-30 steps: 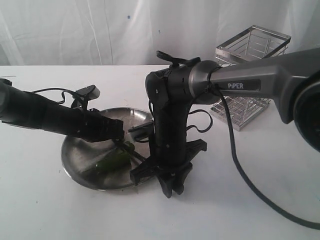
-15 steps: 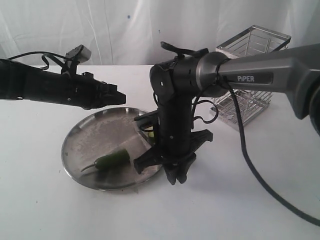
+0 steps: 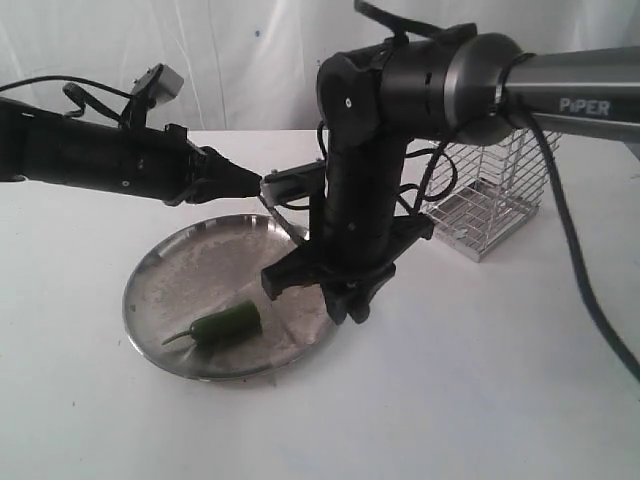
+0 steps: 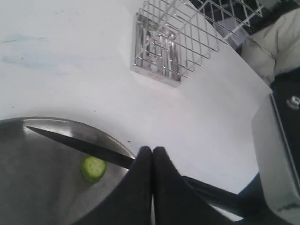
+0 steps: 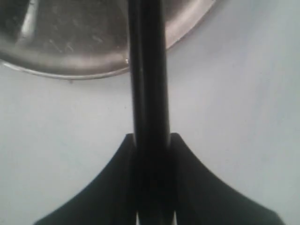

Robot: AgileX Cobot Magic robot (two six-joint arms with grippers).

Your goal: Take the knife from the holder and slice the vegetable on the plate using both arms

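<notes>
The green vegetable (image 3: 225, 323) lies on the steel plate (image 3: 170, 270), stem toward the left. A cut round slice (image 4: 93, 168) rests on the plate (image 4: 37, 187) under the black knife (image 4: 79, 143). My right gripper (image 3: 348, 305) points down at the plate's right edge. It is shut on the knife's handle (image 5: 149, 70), which reaches over the plate rim (image 5: 70, 65) between its jaws (image 5: 150, 138). My left gripper (image 3: 250, 185) hangs above the plate's far side, shut and empty (image 4: 152, 149). In the exterior view the right arm hides most of the knife.
The wire-mesh holder (image 3: 487, 195) stands on the white table at the back right, partly behind the right arm; it also shows in the left wrist view (image 4: 168, 51). A white curtain closes off the back. A cable trails from the right arm across the table.
My left gripper has lifted off the plate, up and back. The right arm has risen with the knife. The vegetable now lies uncovered.
</notes>
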